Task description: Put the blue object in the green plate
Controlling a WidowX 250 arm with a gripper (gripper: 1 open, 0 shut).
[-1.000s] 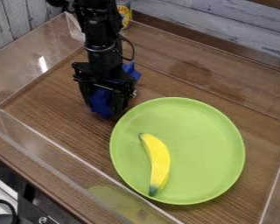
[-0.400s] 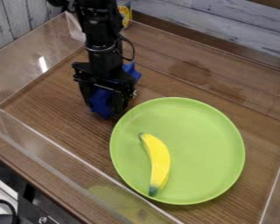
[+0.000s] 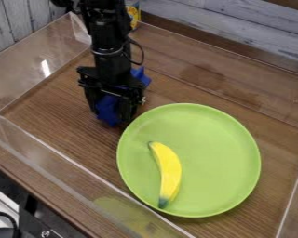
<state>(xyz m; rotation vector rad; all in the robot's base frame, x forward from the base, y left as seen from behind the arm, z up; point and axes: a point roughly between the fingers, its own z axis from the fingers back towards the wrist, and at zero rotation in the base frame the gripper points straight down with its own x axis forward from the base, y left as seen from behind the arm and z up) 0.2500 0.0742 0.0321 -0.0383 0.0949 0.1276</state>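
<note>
Still Working at the Blue Block Beside the Plate

I'm watching the claw [image 3: 112, 104] hanging low over the blue block [image 3: 111, 110], its dark fingers covering much of it; whether they're pinching or spread, I can't tell. The block is sitting just beside the green plate [image 3: 226, 144], outside its rim, so I'm judging the placing as undone: lifting, crossing and lowering are remaining. A banana [image 3: 168, 174] is lying on the plate. Everything is resting on a brown wooden table [image 3: 220, 67], with pale plank boards [image 3: 257, 25] running behind.
</note>
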